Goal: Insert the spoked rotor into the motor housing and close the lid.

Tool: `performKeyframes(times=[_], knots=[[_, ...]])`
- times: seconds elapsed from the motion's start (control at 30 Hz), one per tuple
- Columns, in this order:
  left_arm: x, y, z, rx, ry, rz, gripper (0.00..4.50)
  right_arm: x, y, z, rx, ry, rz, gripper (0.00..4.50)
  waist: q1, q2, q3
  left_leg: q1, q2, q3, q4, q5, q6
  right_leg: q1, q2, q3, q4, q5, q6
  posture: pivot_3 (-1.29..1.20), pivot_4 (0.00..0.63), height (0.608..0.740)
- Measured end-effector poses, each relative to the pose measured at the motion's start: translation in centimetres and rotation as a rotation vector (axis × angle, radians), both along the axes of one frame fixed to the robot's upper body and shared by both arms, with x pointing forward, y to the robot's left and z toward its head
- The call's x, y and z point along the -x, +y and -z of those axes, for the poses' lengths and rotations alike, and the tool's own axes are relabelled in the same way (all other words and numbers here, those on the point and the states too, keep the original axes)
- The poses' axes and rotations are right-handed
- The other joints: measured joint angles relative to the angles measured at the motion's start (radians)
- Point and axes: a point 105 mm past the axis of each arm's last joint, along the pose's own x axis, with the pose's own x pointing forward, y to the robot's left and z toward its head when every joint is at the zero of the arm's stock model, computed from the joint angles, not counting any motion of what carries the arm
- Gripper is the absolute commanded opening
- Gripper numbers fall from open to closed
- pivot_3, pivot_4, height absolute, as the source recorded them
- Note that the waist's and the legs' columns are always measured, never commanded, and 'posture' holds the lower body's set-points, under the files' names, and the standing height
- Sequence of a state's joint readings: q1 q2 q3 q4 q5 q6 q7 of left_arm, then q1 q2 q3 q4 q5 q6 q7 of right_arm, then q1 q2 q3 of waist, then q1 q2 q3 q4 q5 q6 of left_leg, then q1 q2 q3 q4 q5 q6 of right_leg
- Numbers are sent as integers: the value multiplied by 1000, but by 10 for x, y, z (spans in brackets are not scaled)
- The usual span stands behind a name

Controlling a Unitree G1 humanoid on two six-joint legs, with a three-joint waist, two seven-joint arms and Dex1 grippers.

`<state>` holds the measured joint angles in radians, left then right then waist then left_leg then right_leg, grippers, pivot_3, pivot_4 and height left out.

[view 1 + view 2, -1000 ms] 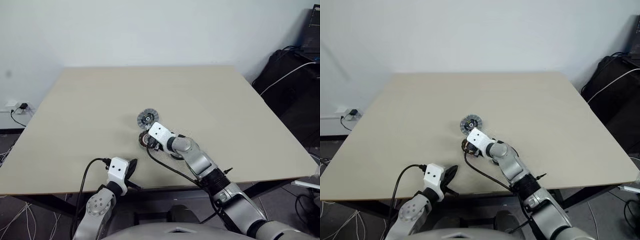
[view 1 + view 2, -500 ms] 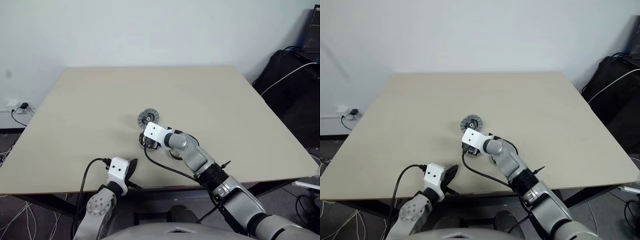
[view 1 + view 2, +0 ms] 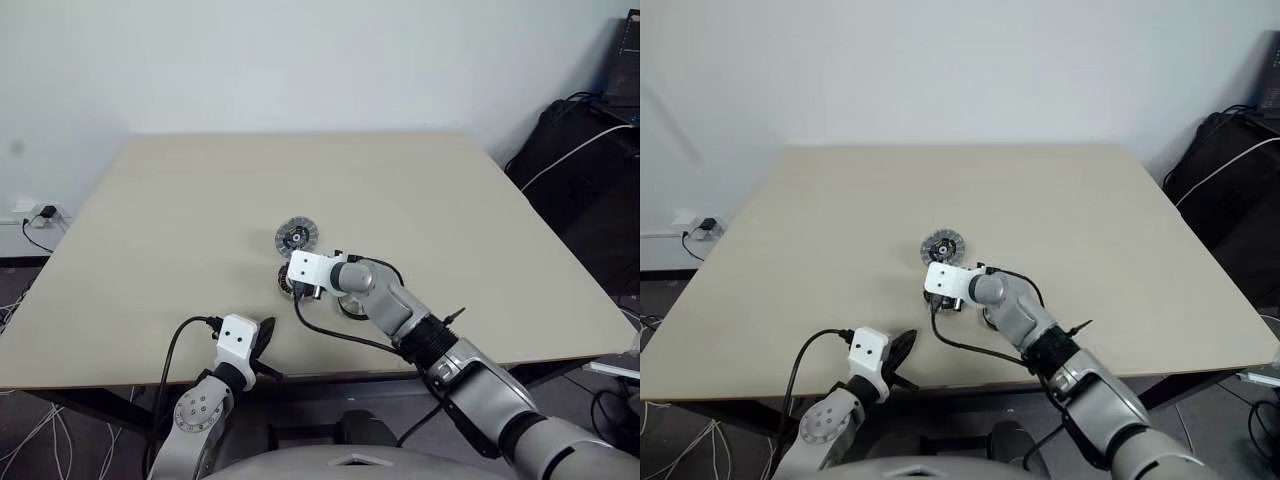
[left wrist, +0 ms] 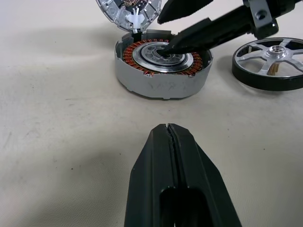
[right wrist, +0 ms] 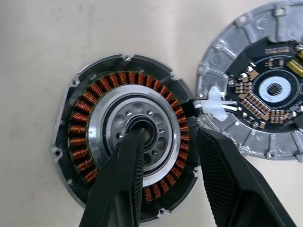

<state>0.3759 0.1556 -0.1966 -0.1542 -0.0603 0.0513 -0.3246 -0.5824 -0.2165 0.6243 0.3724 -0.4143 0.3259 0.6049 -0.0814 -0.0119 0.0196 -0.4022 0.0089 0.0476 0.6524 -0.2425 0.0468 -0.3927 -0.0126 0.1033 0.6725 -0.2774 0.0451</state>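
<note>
At the near edge of the beige table (image 3: 150, 250), the left end effector (image 4: 169, 130) rests with its two black fingers pressed together, holding nothing and pointing toward the parts laid out ahead of it. Just beyond, near the middle of the table, the motor housing (image 4: 163, 71) sits flat with its open side up, a grey cup ringed inside with copper-brown windings around a silver centre with a dark bore. The right end effector (image 5: 165, 142) reaches down over it, its fingers spread apart: one fingertip (image 5: 132, 142) sits at the dark central bore of the housing, while the other lies over the housing's rim on the side facing the lid, gripping nothing that can be made out. To the robot's right of the housing and slightly apart from it, the spoked rotor (image 4: 270, 64) lies flat on the table, its thick dark rim and silver spokes meeting a central hub; in the head views it is largely hidden behind the right arm. Farthest away, the lid (image 3: 296, 236) lies just beside the housing with its circuit face up, pale ribbed rim around a dark centre, a small white connector on thin wires bridging the gap between the two.
</note>
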Motion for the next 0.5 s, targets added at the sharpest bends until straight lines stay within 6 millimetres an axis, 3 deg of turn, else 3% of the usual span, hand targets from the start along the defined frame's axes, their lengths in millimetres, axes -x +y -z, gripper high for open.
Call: performKeyframes(times=[0.5], knots=[[1, -1, 5, 12, 7, -11, 41, -9, 4, -3, 145, -41, -154, 1855, 0, 0, 0, 0, 0, 0, 0, 0, 0, 0, 0, 0, 0, 1, 1, 0, 0, 740]])
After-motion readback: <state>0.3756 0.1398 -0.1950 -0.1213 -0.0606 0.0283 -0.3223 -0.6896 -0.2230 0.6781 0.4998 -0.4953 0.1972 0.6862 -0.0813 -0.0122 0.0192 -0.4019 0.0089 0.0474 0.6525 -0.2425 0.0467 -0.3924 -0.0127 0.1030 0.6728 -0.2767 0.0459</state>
